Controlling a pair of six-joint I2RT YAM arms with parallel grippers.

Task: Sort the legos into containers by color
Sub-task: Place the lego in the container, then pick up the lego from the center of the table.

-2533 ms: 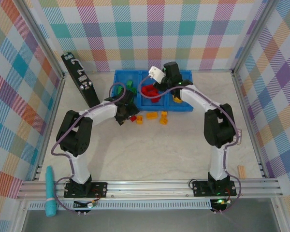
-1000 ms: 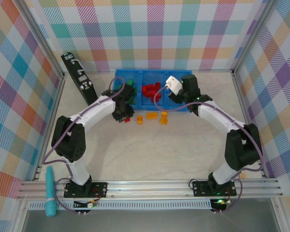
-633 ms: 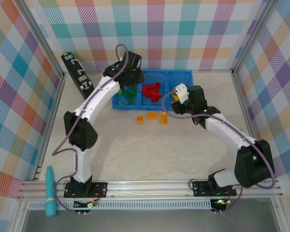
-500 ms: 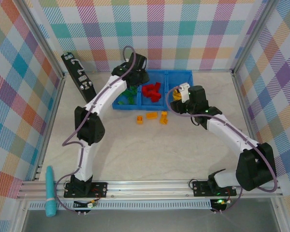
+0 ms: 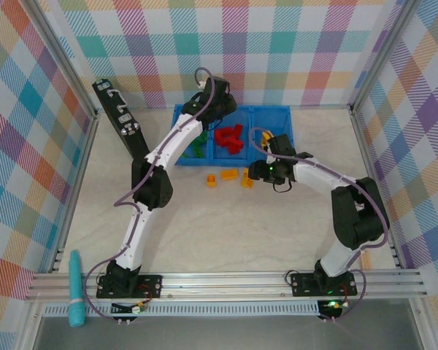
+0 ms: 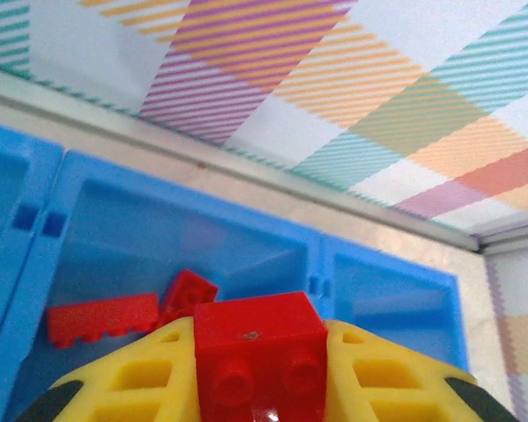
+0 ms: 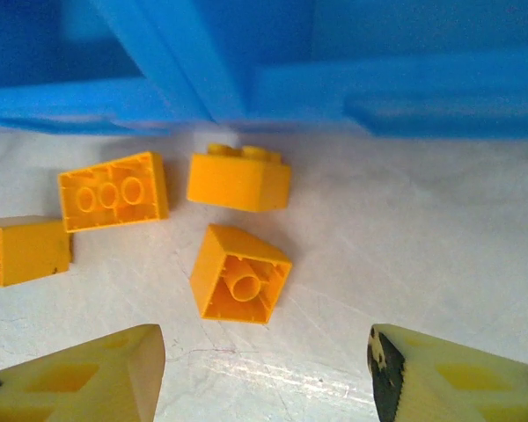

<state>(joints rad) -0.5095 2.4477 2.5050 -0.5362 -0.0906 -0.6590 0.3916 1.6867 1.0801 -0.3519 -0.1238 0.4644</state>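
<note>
Reaching farther up the frame than half a second ago, the left arm now stretches over the tray's (image 5: pixel 277 120) back edge, while the right arm has dropped from the right compartment to the table (image 5: pixel 226 226) in front of the tray.

In the left wrist view the left fingers (image 6: pixel 132 378), yellow and webbed, are closed on a red brick (image 6: pixel 260 347), its two studs facing the camera. It hangs above the middle compartment, where more red bricks (image 5: pixel 230 138) lie loose. Green bricks (image 5: pixel 197 146) sit in the left compartment.

In the right wrist view the right fingers (image 7: pixel 79 378) stand wide apart at the bottom corners and hold nothing. Just above them lie four orange bricks (image 7: pixel 240 274) on the table, close to the tray's front wall. The nearest is tipped, its hollow underside showing. One beyond it sits studs up near the wall, another lies at the left with three round sockets in view, and the last is cut off at the left edge.
</note>
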